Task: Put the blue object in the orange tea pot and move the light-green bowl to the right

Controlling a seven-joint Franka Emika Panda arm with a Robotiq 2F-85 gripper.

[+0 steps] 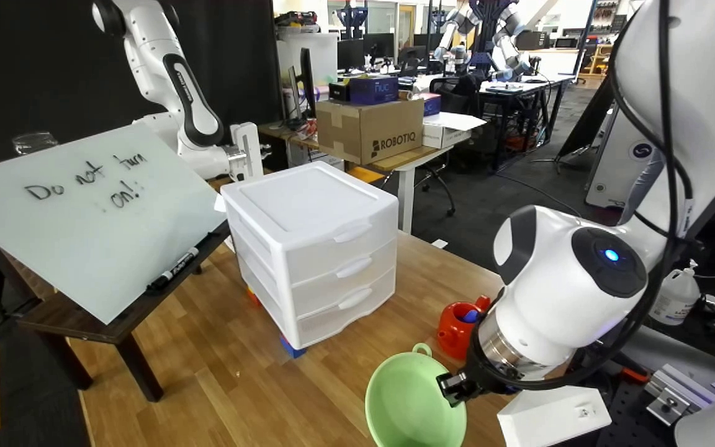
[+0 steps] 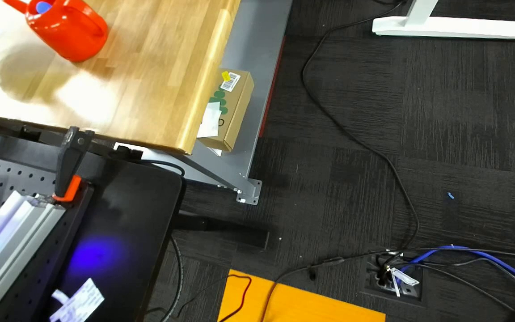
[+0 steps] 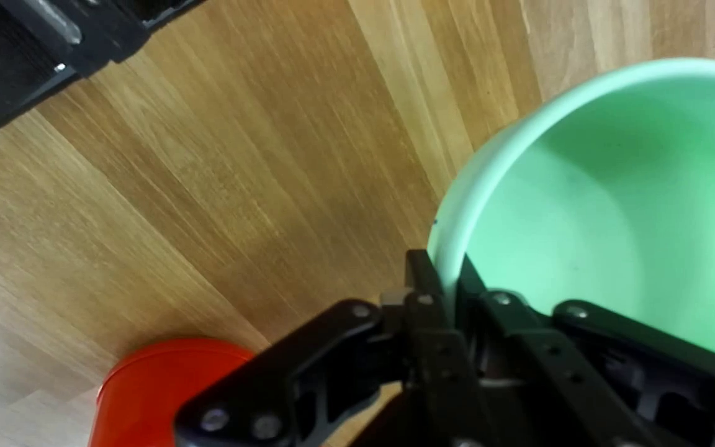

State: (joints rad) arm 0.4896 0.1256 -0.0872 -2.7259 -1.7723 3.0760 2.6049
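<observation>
Green bowl (image 1: 416,397), right in the gripper (image 3: 445,267): rim pinched, one finger inside, one outside. In the wrist view the bowl lies to one side of the grip, the red teapot (image 1: 454,332) to the other, near but apart. Bowl up off the table (image 1: 239,391)? Can't tell! Only a fingertip shows inside it. And in both exterior views there's the blue piece (image 1: 470,316) in the teapot's mouth, so that half looks done; next, I'd judge, bowl let go, teapot untouched.
</observation>
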